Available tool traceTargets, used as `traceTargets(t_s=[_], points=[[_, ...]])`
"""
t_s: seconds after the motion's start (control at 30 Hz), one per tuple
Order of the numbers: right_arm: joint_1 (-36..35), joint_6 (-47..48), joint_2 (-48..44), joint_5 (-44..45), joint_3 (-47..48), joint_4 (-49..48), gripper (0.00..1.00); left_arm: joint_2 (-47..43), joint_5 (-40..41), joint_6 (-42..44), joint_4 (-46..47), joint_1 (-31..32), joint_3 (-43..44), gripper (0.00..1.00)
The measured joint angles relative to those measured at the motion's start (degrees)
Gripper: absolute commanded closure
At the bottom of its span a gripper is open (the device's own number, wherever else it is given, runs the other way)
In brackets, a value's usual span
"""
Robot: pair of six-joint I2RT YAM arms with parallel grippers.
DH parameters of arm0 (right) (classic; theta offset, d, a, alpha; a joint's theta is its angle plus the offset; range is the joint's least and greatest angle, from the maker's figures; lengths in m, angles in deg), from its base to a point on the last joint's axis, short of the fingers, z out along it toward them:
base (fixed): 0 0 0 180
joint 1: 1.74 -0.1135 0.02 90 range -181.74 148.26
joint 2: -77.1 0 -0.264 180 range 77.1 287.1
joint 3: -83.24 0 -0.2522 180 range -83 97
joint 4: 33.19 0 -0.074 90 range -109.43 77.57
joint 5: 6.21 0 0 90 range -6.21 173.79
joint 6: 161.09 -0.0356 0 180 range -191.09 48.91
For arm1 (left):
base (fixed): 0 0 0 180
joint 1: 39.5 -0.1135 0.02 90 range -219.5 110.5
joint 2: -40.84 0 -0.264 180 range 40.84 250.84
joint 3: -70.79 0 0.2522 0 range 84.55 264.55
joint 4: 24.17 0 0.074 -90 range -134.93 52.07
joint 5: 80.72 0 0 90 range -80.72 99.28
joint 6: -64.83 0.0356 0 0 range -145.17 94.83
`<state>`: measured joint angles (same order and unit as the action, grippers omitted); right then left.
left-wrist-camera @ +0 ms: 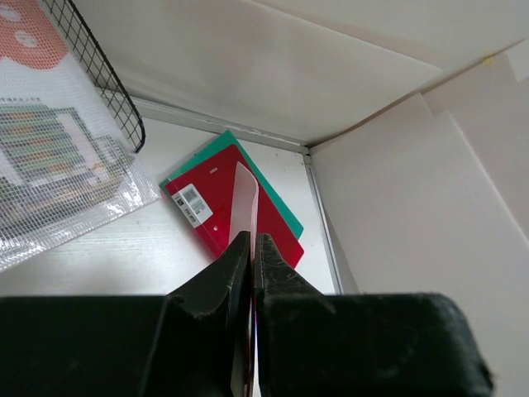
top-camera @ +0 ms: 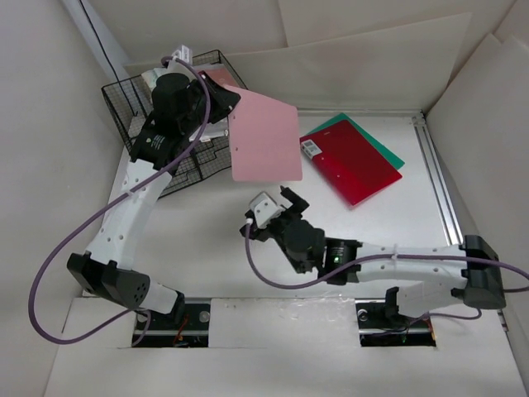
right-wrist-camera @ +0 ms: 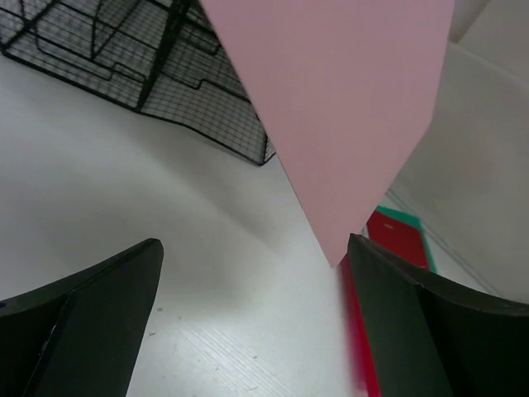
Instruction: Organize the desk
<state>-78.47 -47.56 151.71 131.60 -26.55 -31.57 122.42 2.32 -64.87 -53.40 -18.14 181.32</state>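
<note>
The left jaws were pressed together, pinching one edge of a pink sheet (top-camera: pixel 264 136), which hung in the air beyond them; in the left wrist view the sheet showed only edge-on, a thin sliver rising from between the jaws. The right jaws stood spread wide with nothing between them, well above the tabletop (top-camera: pixel 207 248), which lay beneath both arms and carried everything else. In the right wrist view the sheet's lower corner pointed down between and ahead of the right jaws, its top cut off by the frame. Beyond the left jaws a red folder (top-camera: pixel 351 161) lay flat, covering all but 2 narrow margins of a green folder (left-wrist-camera: pixel 201 159); the red one's label was too small to read, and from the right wrist it was partly hidden behind 1 finger. A black wire basket (top-camera: pixel 124 103) sat under and behind the left jaws, its contents largely hidden by the arm. To the left of the left jaws lay a mesh pouch (left-wrist-camera: pixel 58 157), its print blurred. A metal rail (top-camera: pixel 438 186) ran well to the right of the right jaws.
</note>
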Motion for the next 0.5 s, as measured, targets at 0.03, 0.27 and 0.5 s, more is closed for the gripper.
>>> traceTargets(t_s=[0.03,0.27,0.5], points=[[-0.9,2.2,1.5,2.0,0.1,-1.9,0.01,0.0,-0.2,-0.1,-0.2,0.0,0.1,1.00],[-2.2,19.1,9.7,13.7,2.0,-24.4,0.01,0.0,-1.4,-0.4,-0.8,0.0,0.7,1.00],[0.0,29.0,16.1,15.9,6.7,-38.3,0.01,-0.4,-1.9,-0.4,-2.3,0.0,0.7,1.00]])
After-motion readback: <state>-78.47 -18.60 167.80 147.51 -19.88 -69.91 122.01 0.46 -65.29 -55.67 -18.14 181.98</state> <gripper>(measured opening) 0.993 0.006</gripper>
